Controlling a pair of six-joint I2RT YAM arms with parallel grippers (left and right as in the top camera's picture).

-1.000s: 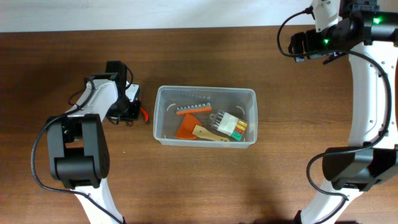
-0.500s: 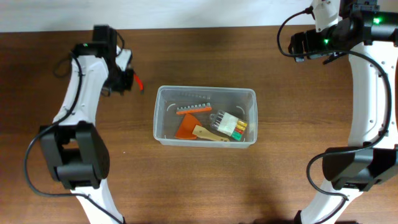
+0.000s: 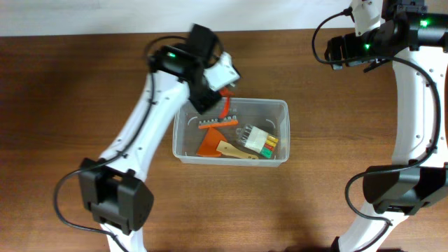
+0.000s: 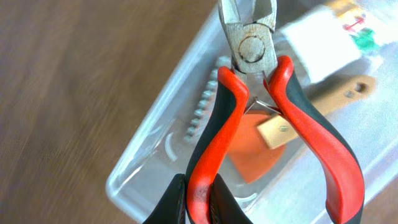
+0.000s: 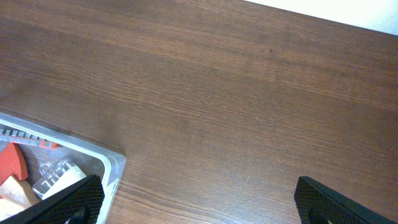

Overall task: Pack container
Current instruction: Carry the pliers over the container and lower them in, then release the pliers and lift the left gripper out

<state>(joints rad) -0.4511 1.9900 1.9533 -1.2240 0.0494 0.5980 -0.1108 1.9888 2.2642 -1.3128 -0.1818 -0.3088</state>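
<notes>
The container (image 3: 286,133) sits mid-bench (image 3: 70,84), open side up. In the overhead view its long axis runs left-right and its short sides face your two arms. It stands flat and square to the bench edge. The left wrist view shows one rounded corner and the rim (image 4: 143,155) crossing the frame diagonally. The right wrist view catches only a corner (image 5: 112,163) at lower left.

Your left hand (image 4: 196,202) is clamped nearly shut on one handle of the red-and-black pliers (image 4: 249,93), low on the grip. The pliers' long axis runs up the wrist frame, with the metal jaws at the top pointing away from the hand and the handles splayed. In the overhead view the hand (image 3: 222,94) hangs over the container's far rim near its left end, and a bit of red handle (image 3: 225,103) shows.

Inside the container there is:
- an orange strip of grey bits (image 3: 217,123) lying left-right near the far wall
- an orange scraper (image 3: 208,145)
- a wooden handle (image 3: 234,150) slanting across the scraper
- a white pack (image 3: 259,138) with yellow and green ends, toward the right

The pack has red and green markings in the left wrist view (image 4: 329,37), too blurred to read. I can't read any brand or writing elsewhere.

Your right hand (image 5: 208,211) is spread wide with nothing in it. It is above bare bench at the far right (image 3: 336,50), well apart from the container.
</notes>
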